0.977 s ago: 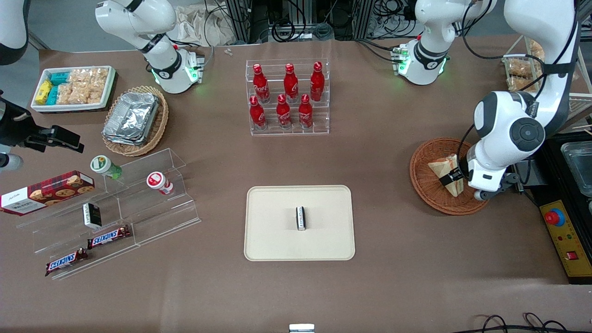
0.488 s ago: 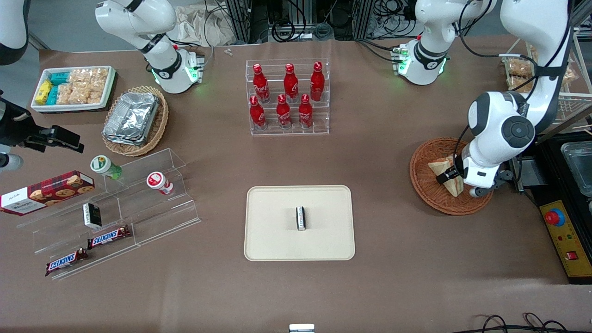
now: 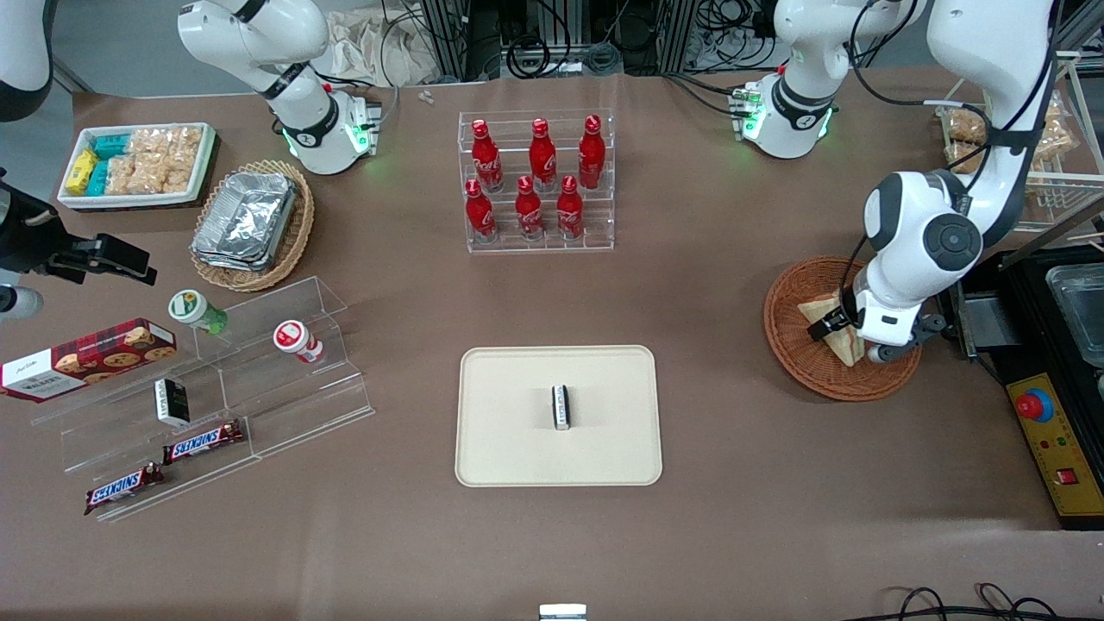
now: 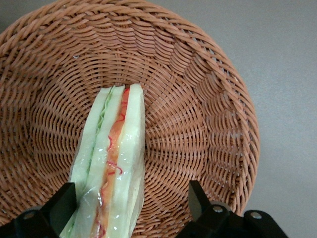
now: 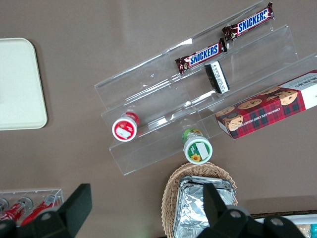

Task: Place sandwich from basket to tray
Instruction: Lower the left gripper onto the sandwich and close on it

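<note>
I have the gripper (image 4: 131, 208) coming down over the basket (image 4: 208, 124), near the bench edge at the working arm's end, fingers spread wide and straddling the sandwich (image 4: 111, 163); nothing gripped yet. One sandwich, standing on edge in the basket. I judge it light, soft and crushable, its clear wrap slippery; best taken across the flat bread faces near the thick middle, with gentle pressure. One tray (image 3: 509, 448), mid-bench toward the camera edge, carrying one small black-and-white packet (image 3: 561, 406). Count: one sandwich, one basket, one tray
</note>
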Tool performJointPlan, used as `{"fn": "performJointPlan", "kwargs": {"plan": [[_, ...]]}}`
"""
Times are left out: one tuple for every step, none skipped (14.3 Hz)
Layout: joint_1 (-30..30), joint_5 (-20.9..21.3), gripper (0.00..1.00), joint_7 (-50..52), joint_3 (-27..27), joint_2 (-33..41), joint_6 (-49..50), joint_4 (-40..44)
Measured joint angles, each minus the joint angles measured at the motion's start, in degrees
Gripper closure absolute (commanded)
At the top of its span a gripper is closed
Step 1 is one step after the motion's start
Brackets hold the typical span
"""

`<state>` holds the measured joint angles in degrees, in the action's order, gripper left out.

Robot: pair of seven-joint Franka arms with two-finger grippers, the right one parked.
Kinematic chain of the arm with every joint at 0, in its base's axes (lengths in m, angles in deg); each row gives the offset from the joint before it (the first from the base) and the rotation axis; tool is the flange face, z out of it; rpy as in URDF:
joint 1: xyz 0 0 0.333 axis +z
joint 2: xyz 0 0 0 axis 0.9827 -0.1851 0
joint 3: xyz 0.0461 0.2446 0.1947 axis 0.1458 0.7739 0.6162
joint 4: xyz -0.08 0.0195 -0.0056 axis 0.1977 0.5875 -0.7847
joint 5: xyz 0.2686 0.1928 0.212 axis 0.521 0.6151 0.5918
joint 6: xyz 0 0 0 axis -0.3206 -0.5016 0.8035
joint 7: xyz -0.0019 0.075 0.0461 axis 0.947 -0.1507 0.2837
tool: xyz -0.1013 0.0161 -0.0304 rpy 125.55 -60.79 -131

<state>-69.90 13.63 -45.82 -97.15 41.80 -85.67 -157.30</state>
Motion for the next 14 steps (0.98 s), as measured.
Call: {"fn": "performJointPlan", "kwargs": {"plan": [[0.0,0.0,0.0,0.0,0.02,-0.01,-0.01,-0.05],[0.0,0.0,0.0,0.0,0.06,-0.02,-0.01,-0.08],[0.02,0.0,0.0,0.0,0.11,-0.02,-0.09,-0.07],[0.04,0.0,0.0,0.15,0.15,0.0,-0.29,-0.04],[0.05,0.0,0.0,0.64,0.22,0.06,-0.34,0.09],[0.07,0.0,0.0,1.14,0.25,0.19,-0.21,0.38],[0.09,0.43,0.0,1.39,0.27,0.36,0.5,0.94],[0.1,1.64,0.0,1.75,0.28,0.6,2.44,1.88],[0.11,3.08,0.0,2.44,0.29,0.92,4.82,2.88],[0.12,4.1,0.0,3.29,0.29,1.32,6.52,3.53],[0.12,4.51,0.0,3.8,0.29,1.63,7.36,3.63],[0.12,4.64,0.0,4.08,0.29,1.66,7.64,3.37],[0.12,4.66,0.0,4.46,0.3,1.49,7.15,2.67],[0.12,4.66,0.0,5.09,0.39,1.21,5.7,1.56]]}}
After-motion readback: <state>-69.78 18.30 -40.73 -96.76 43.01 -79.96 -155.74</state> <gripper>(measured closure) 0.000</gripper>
